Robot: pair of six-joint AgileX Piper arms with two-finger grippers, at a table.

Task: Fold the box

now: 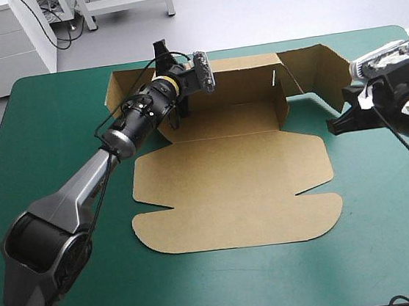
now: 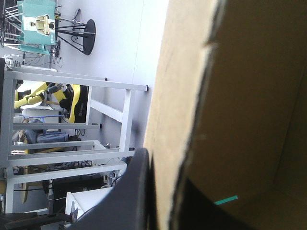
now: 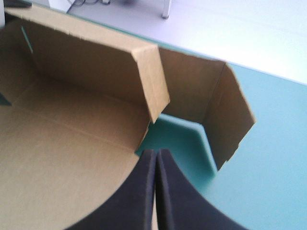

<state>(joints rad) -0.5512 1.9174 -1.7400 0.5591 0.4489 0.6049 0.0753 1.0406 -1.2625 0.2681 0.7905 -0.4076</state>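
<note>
The box (image 1: 229, 172) sits in the middle of the desk (image 1: 50, 163), its lid panel flat toward me and the far walls standing. My right gripper (image 3: 157, 157) has its fingers pressed together in a point, holding nothing, just short of the loose right-hand flap (image 3: 230, 110). Farther back, my left gripper (image 2: 165, 201) pinches the far left wall, with the board between its fingers (I'd make that clamp firm). I judge the flap needs nudging inward along its crease, slowly, so the tray doesn't skid.
</note>
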